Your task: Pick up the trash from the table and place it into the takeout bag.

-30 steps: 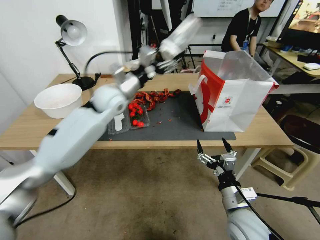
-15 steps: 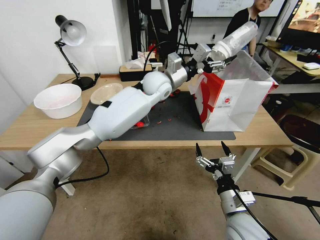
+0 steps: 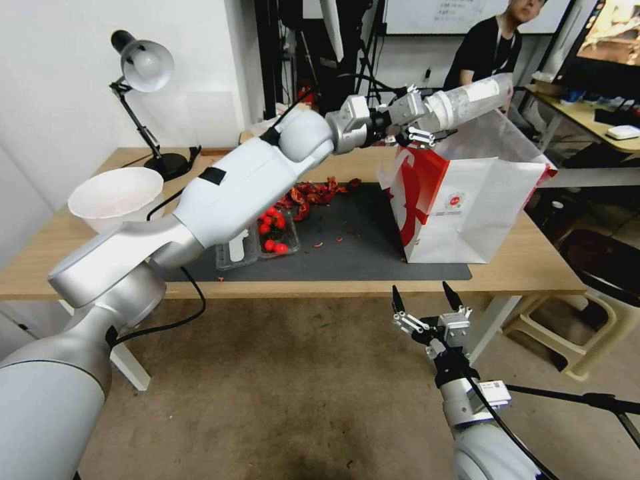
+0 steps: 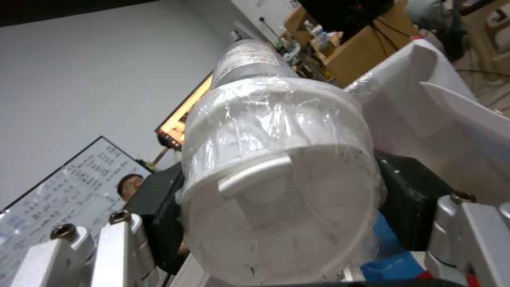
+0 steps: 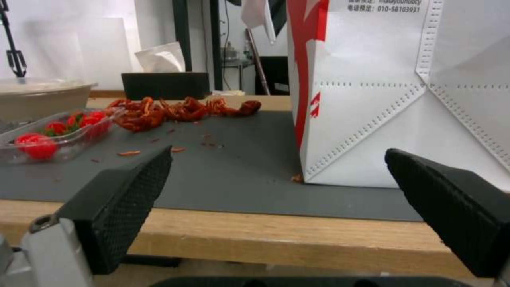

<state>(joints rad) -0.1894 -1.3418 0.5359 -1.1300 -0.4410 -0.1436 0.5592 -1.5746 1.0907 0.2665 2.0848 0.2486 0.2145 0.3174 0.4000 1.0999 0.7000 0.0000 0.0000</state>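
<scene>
Now, in the head view, the left gripper (image 3: 415, 127) had swung from beside the takeout bag (image 3: 467, 200) to above its mouth, clamped on the clear plastic tumbler (image 3: 470, 100), ready for release; left wrist view showed the tumbler (image 4: 276, 175) lying between its fingers; right wrist view showed the right gripper (image 5: 276, 207) wide open, empty, table (image 5: 239, 235) edge ahead

You can read "010-58103931" printed small near the top of the takeout bag (image 5: 404, 99), after unreadable dark characters, its small red logo too small to read
</scene>
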